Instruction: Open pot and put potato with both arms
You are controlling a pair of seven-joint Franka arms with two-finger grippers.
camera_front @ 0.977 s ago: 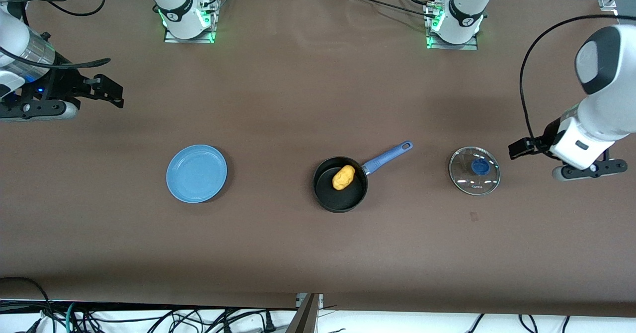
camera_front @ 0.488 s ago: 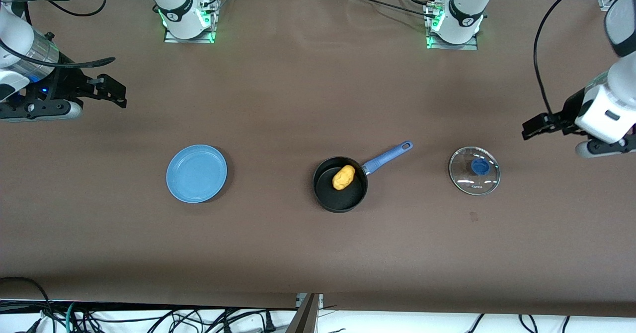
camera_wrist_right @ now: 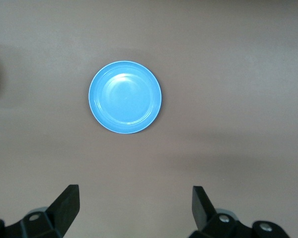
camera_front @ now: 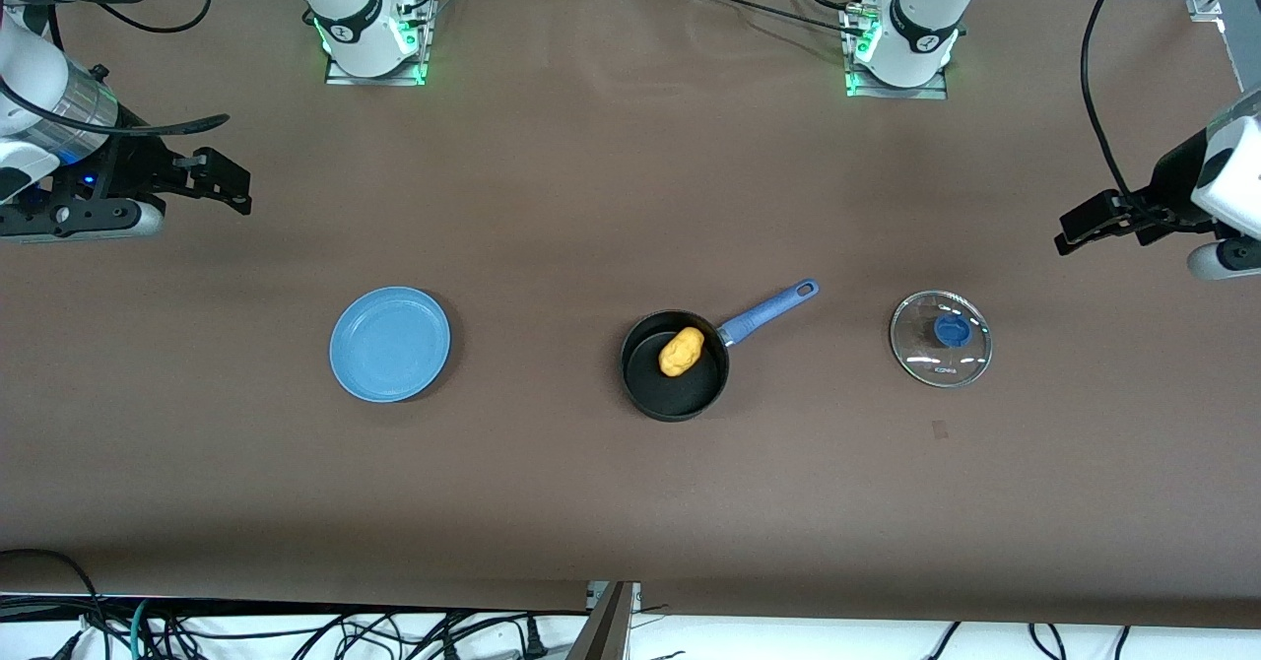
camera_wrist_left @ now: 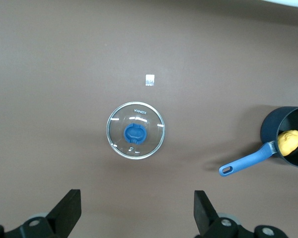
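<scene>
The black pot (camera_front: 674,376) with its blue handle (camera_front: 767,310) stands open at the table's middle. The yellow potato (camera_front: 681,351) lies inside it; both show in the left wrist view, pot (camera_wrist_left: 275,130) and potato (camera_wrist_left: 290,142). The glass lid (camera_front: 940,338) with a blue knob lies flat on the table toward the left arm's end and shows in the left wrist view (camera_wrist_left: 135,131). My left gripper (camera_front: 1076,229) is open and empty, up over bare table near that end. My right gripper (camera_front: 219,181) is open and empty over the table's right-arm end.
A flat light-blue plate (camera_front: 390,344) lies toward the right arm's end, also in the right wrist view (camera_wrist_right: 125,96). A small pale tag (camera_wrist_left: 149,79) lies on the table near the lid. Both arm bases (camera_front: 366,30) stand at the table's back edge.
My left gripper has risen and drawn away from the lid toward the left arm's end of the table. My right gripper has barely shifted. Pot, potato and lid have not moved.
</scene>
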